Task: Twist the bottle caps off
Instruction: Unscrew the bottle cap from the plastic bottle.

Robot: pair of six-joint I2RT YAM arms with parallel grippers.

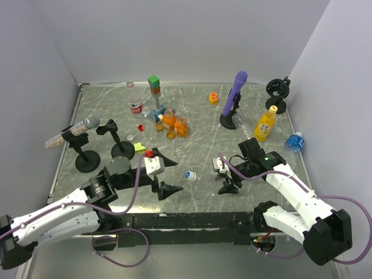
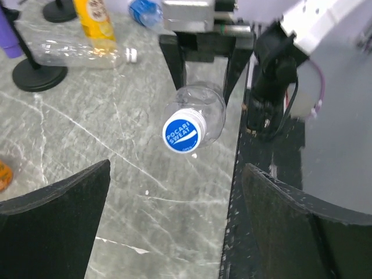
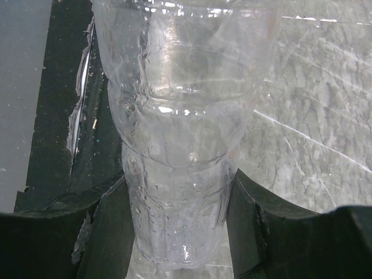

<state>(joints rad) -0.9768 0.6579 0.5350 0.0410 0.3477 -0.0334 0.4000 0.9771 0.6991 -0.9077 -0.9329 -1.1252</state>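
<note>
A clear bottle (image 3: pixel 180 116) lies on its side, held off the table's near edge by my right gripper (image 1: pixel 222 178), whose jaws are shut on its body. Its blue cap (image 1: pixel 190 174), printed Pocari Sweat (image 2: pixel 184 132), points left toward my left gripper (image 1: pixel 178 176). The left gripper is open and empty, its fingers (image 2: pixel 58 215) spread wide just short of the cap without touching it. A yellow juice bottle (image 1: pixel 265 124), a squat blue-labelled bottle (image 1: pixel 294 142), a red-labelled bottle (image 1: pixel 136 107) and orange bottles (image 1: pixel 169 120) stand farther back.
A purple microphone (image 1: pixel 235 96) on a black stand is at the back right. Stacked green and orange blocks (image 1: pixel 154 85) are at the back. A grey microphone (image 1: pixel 87 124) on a stand is at the left, and a lying clear bottle (image 1: pixel 56 139) is at the right. A loose red cap (image 1: pixel 140 127) lies mid-table.
</note>
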